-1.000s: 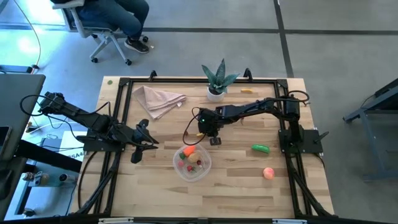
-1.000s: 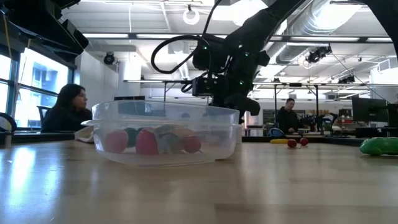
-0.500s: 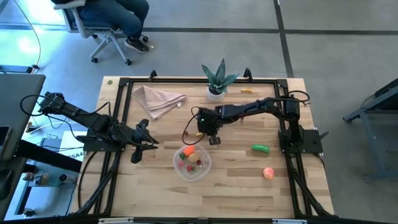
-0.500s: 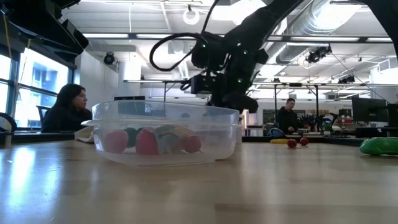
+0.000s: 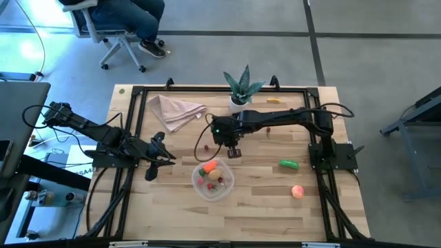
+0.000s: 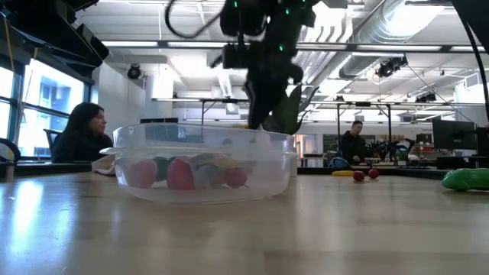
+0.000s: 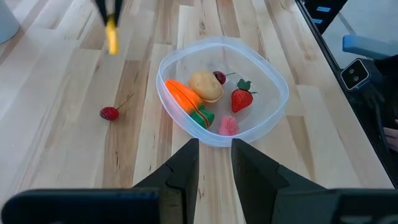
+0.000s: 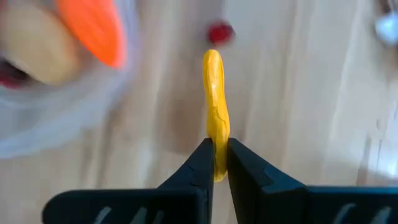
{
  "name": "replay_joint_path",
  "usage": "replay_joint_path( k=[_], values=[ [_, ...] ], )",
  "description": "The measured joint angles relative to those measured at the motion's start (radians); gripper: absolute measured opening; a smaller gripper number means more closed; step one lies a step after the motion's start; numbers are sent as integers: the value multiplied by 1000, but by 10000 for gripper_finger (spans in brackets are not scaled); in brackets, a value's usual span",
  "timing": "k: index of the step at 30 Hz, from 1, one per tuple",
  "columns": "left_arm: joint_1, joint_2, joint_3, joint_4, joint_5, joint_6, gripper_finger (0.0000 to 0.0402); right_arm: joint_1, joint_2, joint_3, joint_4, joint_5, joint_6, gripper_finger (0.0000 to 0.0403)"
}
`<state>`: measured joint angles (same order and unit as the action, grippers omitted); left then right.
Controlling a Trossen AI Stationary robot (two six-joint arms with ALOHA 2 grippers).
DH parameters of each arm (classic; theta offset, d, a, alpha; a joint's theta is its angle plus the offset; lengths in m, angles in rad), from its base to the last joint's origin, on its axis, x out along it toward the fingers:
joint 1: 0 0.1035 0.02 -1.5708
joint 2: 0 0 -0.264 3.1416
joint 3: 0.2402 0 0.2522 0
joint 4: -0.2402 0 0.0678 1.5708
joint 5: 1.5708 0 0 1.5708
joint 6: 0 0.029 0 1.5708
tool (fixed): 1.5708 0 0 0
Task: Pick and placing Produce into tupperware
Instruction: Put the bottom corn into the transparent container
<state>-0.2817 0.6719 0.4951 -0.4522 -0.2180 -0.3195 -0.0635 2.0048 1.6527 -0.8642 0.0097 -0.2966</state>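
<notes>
The clear round tub (image 5: 212, 180) stands on the table near its middle and holds an orange carrot (image 7: 183, 96), a beige piece, a strawberry and small red and pink pieces. My right gripper (image 5: 233, 151) hangs just beyond the tub's far rim, shut on a yellow banana (image 8: 214, 106). The banana also shows in the left wrist view (image 7: 112, 36). My left gripper (image 7: 214, 163) is open and empty, left of the tub. A green cucumber (image 5: 289, 164) and a pink peach (image 5: 297, 191) lie to the right. A red cherry (image 7: 109, 113) lies beside the tub. My right gripper pinches one end of the banana (image 8: 216, 158) between its two fingers. The fingers point down from above and lie along the banana. The rest of the banana sticks out past the fingertips, hanging clear of the table.
A green plant in a white pot (image 5: 240, 89) and a beige napkin (image 5: 176, 110) are at the far side. Small yellow and red pieces (image 6: 357, 175) lie far right. A black frame (image 5: 131, 131) rims the table. People sit in the room beyond.
My right gripper has risen with the banana and shifted a little toward the table's left and far edges, tipping to point more steeply down. It has stayed shut on the banana.
</notes>
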Motion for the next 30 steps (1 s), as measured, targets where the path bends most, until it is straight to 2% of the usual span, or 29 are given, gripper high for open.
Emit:
replay_joint_path(
  k=[7, 15, 30],
  values=[
    [0, 0, 0, 0, 0, 0, 83, 135, -1, 45, 39, -110, 11, 21],
    [0, 0, 0, 0, 0, 0, 83, 261, -1, 46, 172, -120, 41, 21],
    [0, 0, 0, 0, 0, 0, 83, 287, 91, 1, 217, -141, 113, 21]
  ],
)
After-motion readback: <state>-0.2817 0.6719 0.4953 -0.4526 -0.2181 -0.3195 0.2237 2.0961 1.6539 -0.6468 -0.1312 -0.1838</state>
